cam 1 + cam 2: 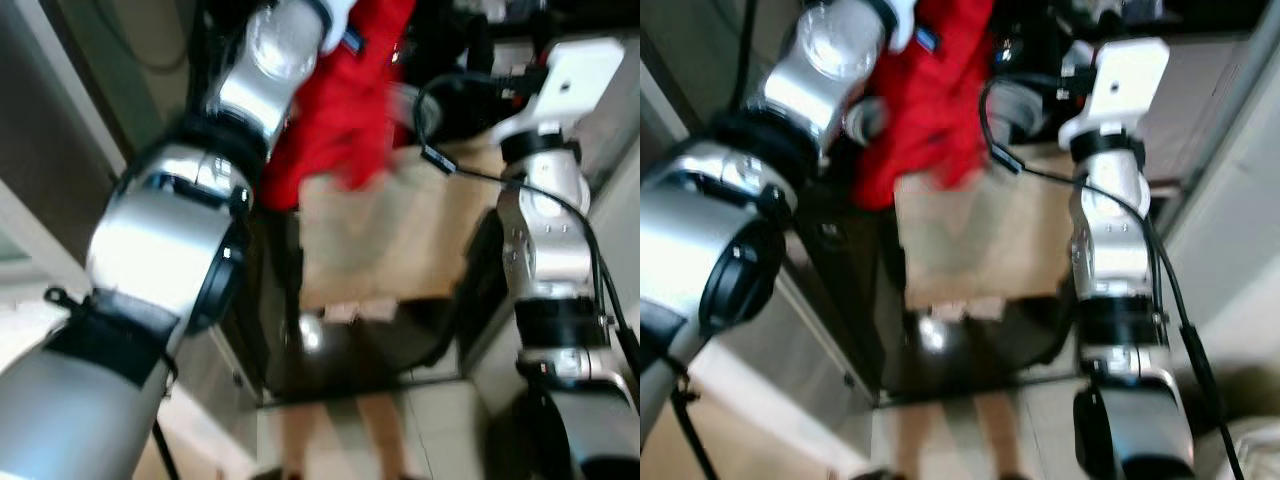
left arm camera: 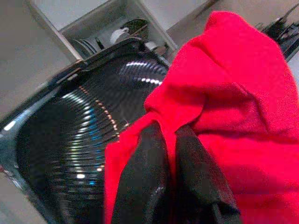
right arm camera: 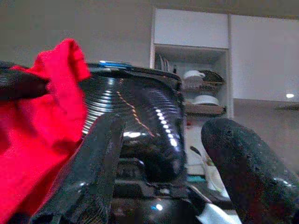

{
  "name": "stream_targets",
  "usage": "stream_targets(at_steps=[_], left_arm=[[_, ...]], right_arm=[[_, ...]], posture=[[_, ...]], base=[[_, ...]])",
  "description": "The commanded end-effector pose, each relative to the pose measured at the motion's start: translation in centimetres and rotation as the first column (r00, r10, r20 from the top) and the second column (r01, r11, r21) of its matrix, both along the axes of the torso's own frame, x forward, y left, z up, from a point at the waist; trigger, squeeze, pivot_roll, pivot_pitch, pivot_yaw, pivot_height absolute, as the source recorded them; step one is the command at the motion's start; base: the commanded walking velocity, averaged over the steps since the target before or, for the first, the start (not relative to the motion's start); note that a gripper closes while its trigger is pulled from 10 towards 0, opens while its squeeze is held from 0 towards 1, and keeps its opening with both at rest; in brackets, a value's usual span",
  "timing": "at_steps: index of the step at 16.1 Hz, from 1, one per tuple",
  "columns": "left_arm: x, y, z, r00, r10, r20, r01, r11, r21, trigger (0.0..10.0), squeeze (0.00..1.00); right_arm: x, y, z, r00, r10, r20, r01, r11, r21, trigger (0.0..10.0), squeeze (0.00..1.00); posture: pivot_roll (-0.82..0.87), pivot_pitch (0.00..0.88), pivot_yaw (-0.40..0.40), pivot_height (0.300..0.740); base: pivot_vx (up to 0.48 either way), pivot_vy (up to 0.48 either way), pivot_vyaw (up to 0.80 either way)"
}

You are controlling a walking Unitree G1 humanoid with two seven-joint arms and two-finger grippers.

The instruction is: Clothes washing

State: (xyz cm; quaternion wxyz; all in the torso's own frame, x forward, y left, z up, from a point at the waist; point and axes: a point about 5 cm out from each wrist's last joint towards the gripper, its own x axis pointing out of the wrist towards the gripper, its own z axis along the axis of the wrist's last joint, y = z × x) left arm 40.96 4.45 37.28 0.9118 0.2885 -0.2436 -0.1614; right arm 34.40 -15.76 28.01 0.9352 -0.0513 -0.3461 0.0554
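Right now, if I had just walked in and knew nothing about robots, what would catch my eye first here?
First, the bright red garment, pinched between the black fingers of the left gripper and held up in front of the robot. Right beside it curves a glossy black ribbed lid, throwing back streaks of light. The right gripper waits nearby with its two fingers spread apart, holding nothing.

Crumpled red garment (image 2: 233, 93), hanging pinched

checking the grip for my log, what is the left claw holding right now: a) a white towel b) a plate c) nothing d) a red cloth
d, the left claw is closed with both black fingers pinching a fold of the red cloth, while the right claw is open and holding nothing.
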Motion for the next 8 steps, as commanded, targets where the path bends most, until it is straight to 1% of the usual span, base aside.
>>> stream_targets(at_steps=[1, 4, 5, 6, 7, 8], left_arm=[[0.1, 0.4, 0.5, 1.000, 0.026, 0.008, -0.026, 1.000, 0.008, 0.0, 0.00], [0.2, 0.2, 0.4, 0.998, 0.054, 0.009, -0.055, 0.997, 0.053, 0.0, 0.00], [0.2, 0.1, 0.2, 0.998, 0.065, -0.004, -0.064, 0.994, 0.090, 0.0, 0.00], [0.3, -0.2, -0.2, 0.997, 0.069, -0.017, -0.066, 0.989, 0.133, 0.0, 0.00], [0.4, -0.4, -0.7, 0.997, 0.073, -0.034, -0.066, 0.982, 0.177, 0.0, 0.00], [0.5, -0.6, -1.6, 0.994, 0.093, -0.054, -0.079, 0.971, 0.225, 10.0, 0.00]], right_arm=[[-0.2, 1.1, -0.5, 1.000, 0.027, -0.017, -0.027, 0.999, -0.017, 10.0, 0.00], [-0.7, 1.4, -1.2, 0.999, 0.030, -0.035, -0.031, 1.000, -0.003, 10.0, 0.00], [-1.3, 1.7, -1.6, 0.999, 0.034, -0.039, -0.034, 0.999, -0.002, 10.0, 0.00], [-2.2, 2.0, -1.7, 0.998, 0.044, -0.034, -0.044, 0.999, -0.003, 10.0, 0.00], [-3.6, 2.4, -1.5, 0.998, 0.063, -0.012, -0.063, 0.998, -0.013, 10.0, 0.00], [-5.3, 2.3, -1.2, 0.997, 0.083, 0.007, -0.083, 0.997, -0.011, 10.0, 0.00]], posture=[[-0.19, 0.000, 0.120, 0.740], [-0.20, 0.000, 0.137, 0.740], [-0.21, 0.000, 0.156, 0.740], [-0.23, 0.000, 0.177, 0.740], [-0.26, 0.000, 0.196, 0.740], [-0.29, 0.018, 0.212, 0.740]], base=[[0.409, -0.244, 0.00], [0.399, -0.261, 0.00], [0.398, -0.266, 0.00], [0.431, 0.000, 0.00], [0.469, 0.000, 0.00], [0.000, 0.000, 0.00]])
